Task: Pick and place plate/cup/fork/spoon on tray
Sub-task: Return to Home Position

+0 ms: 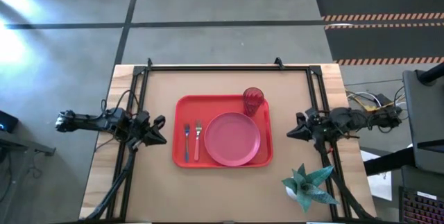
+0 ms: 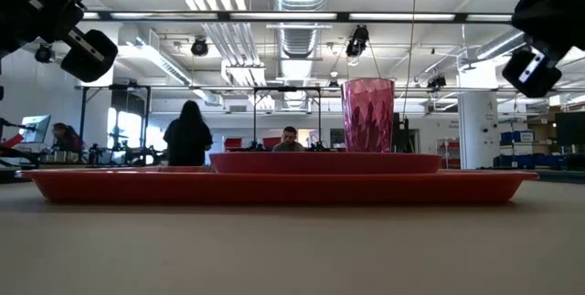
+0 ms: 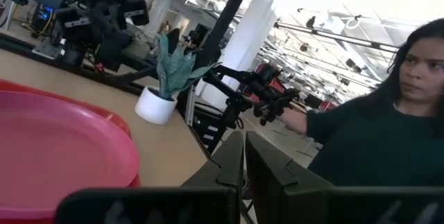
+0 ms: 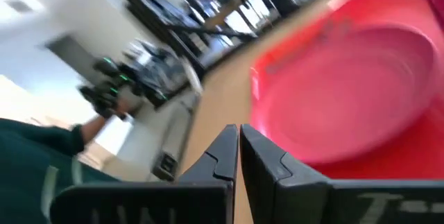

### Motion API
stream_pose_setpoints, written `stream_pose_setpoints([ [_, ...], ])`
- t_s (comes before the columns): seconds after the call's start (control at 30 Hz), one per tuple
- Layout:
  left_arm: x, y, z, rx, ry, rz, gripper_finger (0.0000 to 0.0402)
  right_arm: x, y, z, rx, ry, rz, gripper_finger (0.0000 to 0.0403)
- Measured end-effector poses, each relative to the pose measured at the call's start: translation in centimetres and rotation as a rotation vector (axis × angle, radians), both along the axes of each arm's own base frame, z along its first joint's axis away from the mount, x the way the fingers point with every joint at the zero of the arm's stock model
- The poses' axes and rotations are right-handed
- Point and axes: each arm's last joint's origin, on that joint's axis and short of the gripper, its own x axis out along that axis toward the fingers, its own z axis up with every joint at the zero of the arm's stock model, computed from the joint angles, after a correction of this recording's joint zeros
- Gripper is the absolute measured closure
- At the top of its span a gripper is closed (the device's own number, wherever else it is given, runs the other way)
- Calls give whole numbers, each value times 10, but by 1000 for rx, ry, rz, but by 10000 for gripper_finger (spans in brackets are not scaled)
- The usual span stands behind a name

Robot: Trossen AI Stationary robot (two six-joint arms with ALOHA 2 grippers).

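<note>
The left gripper (image 1: 161, 130) hangs above the table (image 1: 229, 189) just beside the left edge of the tray (image 1: 182, 106). Its two fingers are pressed together and hold nothing. The right gripper (image 1: 291, 132) is on the other side, near the right edge of the tray, also fully closed and empty; in its wrist view the dark fingers (image 4: 223, 156) touch each other.

The tray lies flat in the middle of the table. On it the plate (image 1: 232, 139) takes the right part. The cup (image 1: 252, 101) stands upright at the far right corner of the tray, just beside the plate. The fork (image 1: 198, 139) and the spoon (image 1: 186, 141) lie side by side left of the plate, the spoon nearer the left edge.

A small potted plant (image 1: 305, 186) stands on the table near the right arm. A person in a dark green top (image 3: 374, 141) is visible beyond the table.
</note>
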Motion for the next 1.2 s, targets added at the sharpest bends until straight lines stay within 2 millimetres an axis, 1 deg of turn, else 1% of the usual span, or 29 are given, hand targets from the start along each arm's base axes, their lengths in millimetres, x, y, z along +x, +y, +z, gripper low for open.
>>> stream_pose_setpoints([
  [0.1, 0, 0, 0, 0, 0, 0, 401, 3, 1, -1, -2, -73, 1, 394],
  [0.3, 0, 0, 0, 0, 0, 0, 401, 12, 2, -18, 39, -169, -1, 394],
  [0.53, 0, 0, 0, 0, 0, 0, 401, 12, 2, -14, 36, -203, -11, 394],
  [0.73, 0, 0, 0, 0, 0, 0, 401, 12, 0, -18, -80, -190, -72, 394],
  [0.93, 0, 0, 0, 0, 0, 3, 402, 12, -1, -20, -118, -174, -90, 394],
  [1.2, 1, 0, -1, 0, 14, 16, 401, 13, -3, -20, -277, -193, -175, 394],
])
